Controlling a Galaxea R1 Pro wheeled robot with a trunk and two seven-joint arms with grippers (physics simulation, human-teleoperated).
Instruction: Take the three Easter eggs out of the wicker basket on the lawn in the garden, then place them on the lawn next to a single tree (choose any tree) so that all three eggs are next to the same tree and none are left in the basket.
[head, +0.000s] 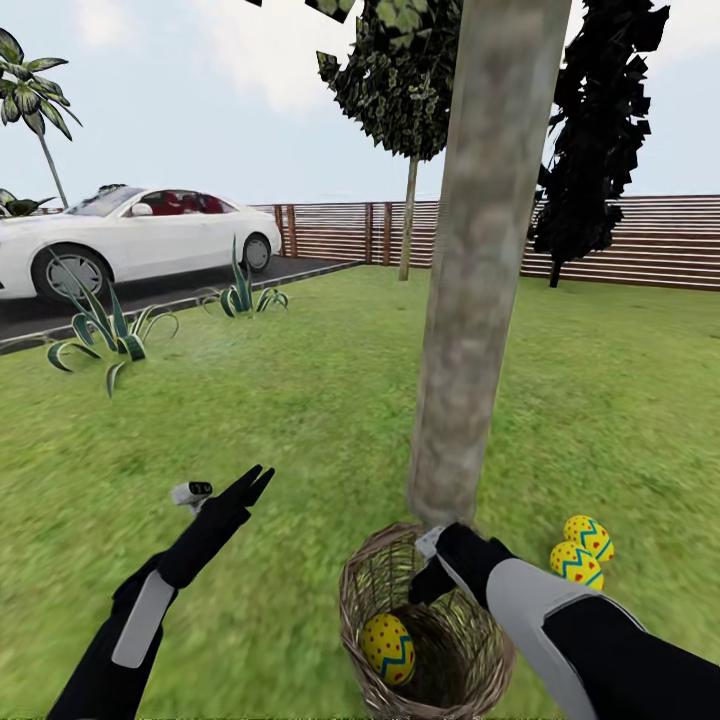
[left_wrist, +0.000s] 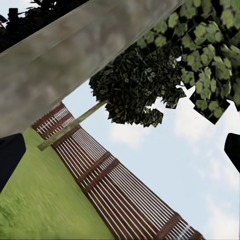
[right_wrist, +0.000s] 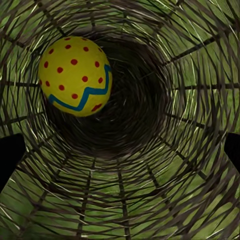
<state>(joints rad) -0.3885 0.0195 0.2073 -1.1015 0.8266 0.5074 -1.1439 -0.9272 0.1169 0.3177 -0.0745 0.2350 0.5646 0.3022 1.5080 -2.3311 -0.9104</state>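
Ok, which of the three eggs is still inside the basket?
The egg lying inside the wicker basket, below the right gripper. The other two eggs lie on the lawn beside the tree trunk.

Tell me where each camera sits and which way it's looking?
Head view: up on the robot's head, looking forward and down over the lawn, tree trunk, basket, car; both arms show, left gripper open.
Left wrist view: on the left arm, aimed up past the trunk at the fence and sky; dark jaw tips at the edges.
Right wrist view: on the right arm, looking down into the basket at one egg.
Shared: head and right wrist views both show that egg in the basket.
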